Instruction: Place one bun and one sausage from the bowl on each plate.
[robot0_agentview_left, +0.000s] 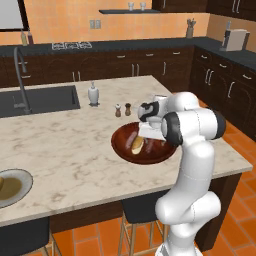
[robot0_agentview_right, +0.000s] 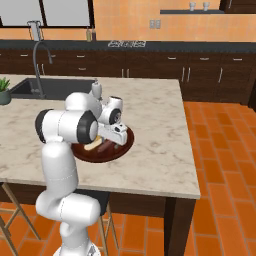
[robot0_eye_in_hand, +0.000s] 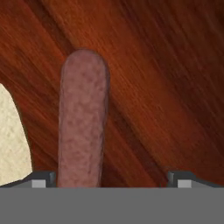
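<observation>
The pincer (robot0_eye_in_hand: 111, 179) is spread wide, low inside the bowl (robot0_agentview_left: 121, 145) near the bench's (robot0_agentview_left: 65, 150) right edge. A sausage (robot0_eye_in_hand: 82, 122) lies by one tip, a bun (robot0_eye_in_hand: 11, 140) beside it.

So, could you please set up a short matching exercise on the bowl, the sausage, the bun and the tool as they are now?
Things:
1. bowl
2. sausage
3. bun
4. tool

Descriptions:
A. pale cream, at the left edge of the hand view
B. dark reddish-brown wood, on the marble island
C. open, low over the bowl
D. pinkish brown, lying between the fingertips

Pairs: 1-B, 2-D, 3-A, 4-C
</observation>
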